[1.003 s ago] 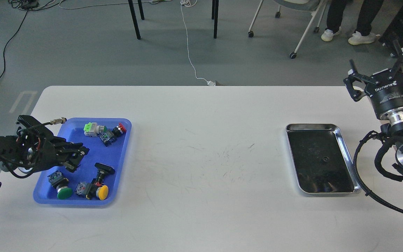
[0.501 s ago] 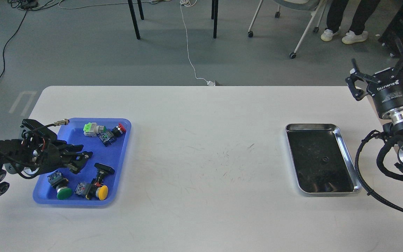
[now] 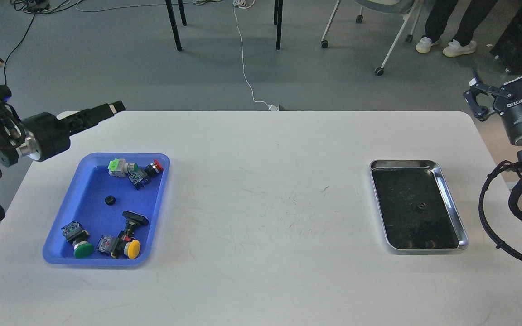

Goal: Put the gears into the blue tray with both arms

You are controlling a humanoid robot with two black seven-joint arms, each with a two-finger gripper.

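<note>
The gears are sitting apart from each other: one gear (image 3: 108,200) is lying flat on the bare floor of the blue tray (image 3: 89,190), in the open middle of it, apart from the push-button switches (image 3: 135,171) along the tray's far end and the yellow-capped switch (image 3: 130,246) and green-capped switch (image 3: 79,246) at its near end. The second gear (image 3: 421,208) is resting well to the right of the blue tray, on the dark inside of the steel tray (image 3: 451,194), roughly at its centre and touching none of its walls.

The left gripper (image 3: 107,110) is hanging beyond the far left corner of the blue tray, above the table's edge; its fingers are reading as one narrow dark bar with nothing between them, but they are open and empty. The right gripper (image 3: 505,81) is standing far to the right of the blue tray, past the steel tray, fingers spread wide and pointing up, carrying nothing.

Judging by looks, the remaining gear is rigid, very light and tiny, so it is likely to skid on the smooth metal floor when nudged. The sensible hold is probably a pinch across its toothed rim from straight above, closing slowly so that it is not flicking away. The teeth should be giving some grip.
</note>
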